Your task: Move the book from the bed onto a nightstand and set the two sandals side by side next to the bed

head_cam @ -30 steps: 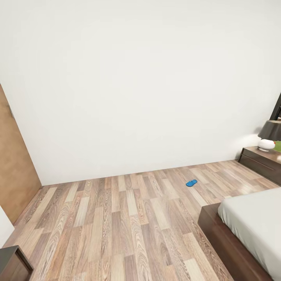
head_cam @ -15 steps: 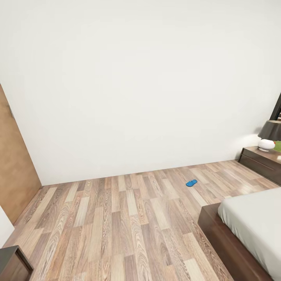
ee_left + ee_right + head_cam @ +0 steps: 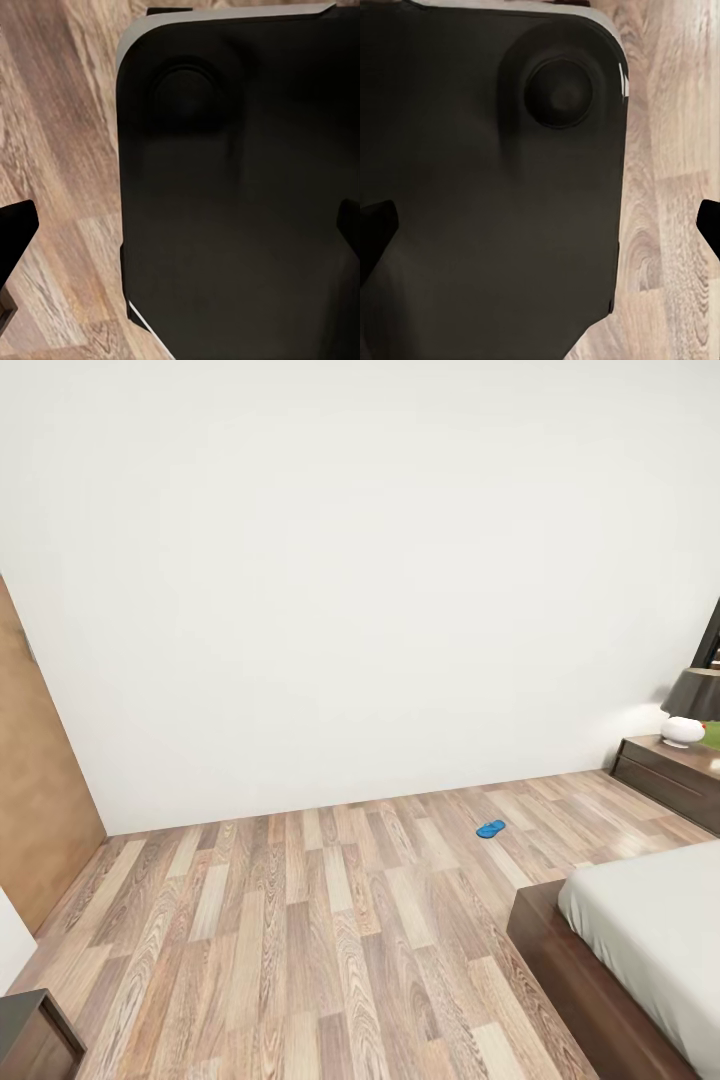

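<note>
One bright blue flat sandal (image 3: 491,828) lies on the wood-plank floor (image 3: 300,920), well apart from the low dark-framed bed (image 3: 640,940). Both hands seem spread wide, empty. Next: drive closer.

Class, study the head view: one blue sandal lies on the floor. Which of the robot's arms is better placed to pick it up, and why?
Probably the right. The sandal lies right of centre, on the same side as the bed and nightstand. Both grippers look open and empty over the robot's own dark base, so neither is near yet.
</note>
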Robot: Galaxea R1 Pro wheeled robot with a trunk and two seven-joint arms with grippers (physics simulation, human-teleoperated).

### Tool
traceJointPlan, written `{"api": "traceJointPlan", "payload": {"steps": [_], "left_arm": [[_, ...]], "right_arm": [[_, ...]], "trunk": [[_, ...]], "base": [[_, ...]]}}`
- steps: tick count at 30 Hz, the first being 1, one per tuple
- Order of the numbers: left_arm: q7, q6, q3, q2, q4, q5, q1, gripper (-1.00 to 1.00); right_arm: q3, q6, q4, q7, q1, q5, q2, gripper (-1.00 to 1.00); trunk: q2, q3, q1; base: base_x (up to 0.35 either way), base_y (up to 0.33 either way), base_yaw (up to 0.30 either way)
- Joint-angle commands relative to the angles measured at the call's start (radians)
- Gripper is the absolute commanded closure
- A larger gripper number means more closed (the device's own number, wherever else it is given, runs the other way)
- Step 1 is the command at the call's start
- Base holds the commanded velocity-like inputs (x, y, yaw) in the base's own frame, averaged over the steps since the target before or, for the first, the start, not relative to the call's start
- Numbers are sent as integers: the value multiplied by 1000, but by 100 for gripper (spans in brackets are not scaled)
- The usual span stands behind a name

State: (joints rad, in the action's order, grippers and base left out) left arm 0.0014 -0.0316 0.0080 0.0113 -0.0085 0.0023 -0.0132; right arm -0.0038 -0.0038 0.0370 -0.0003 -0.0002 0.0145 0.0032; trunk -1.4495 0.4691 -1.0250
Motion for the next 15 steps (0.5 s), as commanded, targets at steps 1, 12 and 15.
{"api": "traceJointPlan", "payload": {"steps": [1, 12, 15], "left_arm": [[0, -5, 1, 0, 1, 0, -1, -100], [-2, -10, -6, -2, 1, -5, -1, -100], [-3, -11, -8, -1, 0, -6, -1, -100]], "right_arm": [[0, 0, 3, 0, 0, 2, 0, -100], [-1, -1, 11, 3, 0, 1, 1, -100], [-1, -1, 11, 3, 0, 1, 0, -100]], "trunk": [[0, 1, 0], [0, 1, 0], [0, 1, 0]], "base": [[0, 0, 0], [34, 2, 0], [183, 40, 0]]}}
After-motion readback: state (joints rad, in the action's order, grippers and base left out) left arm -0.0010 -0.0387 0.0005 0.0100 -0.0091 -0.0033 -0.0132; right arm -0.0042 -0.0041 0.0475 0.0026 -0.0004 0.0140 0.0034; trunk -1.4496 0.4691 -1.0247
